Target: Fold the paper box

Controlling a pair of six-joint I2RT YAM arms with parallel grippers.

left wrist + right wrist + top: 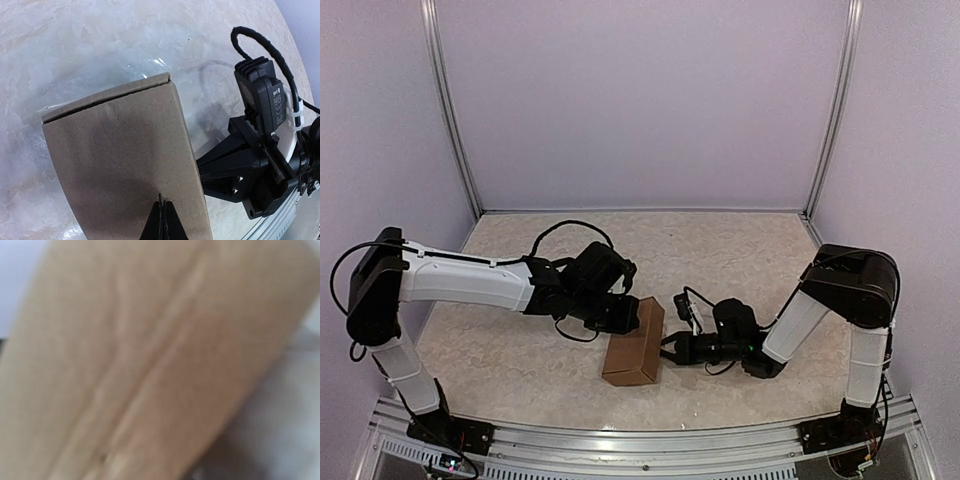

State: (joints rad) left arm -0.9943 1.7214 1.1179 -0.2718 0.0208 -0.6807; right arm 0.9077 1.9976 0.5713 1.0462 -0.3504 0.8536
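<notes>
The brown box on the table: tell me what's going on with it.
The paper box lies on the table, already formed into a small oblong shape. The left pincer is shut, its tip over the box's top face. The right pincer is also shut and sits against the side of the box facing the right arm, seemingly bracing it. Neither one is gripping the box.

Top cam looks down from behind the arm bases [450, 432] over the whole table [520, 370]. L wrist cam hangs close above the paper box [125, 165]; R wrist cam is so near it blurs. All 3 share the box.
</notes>
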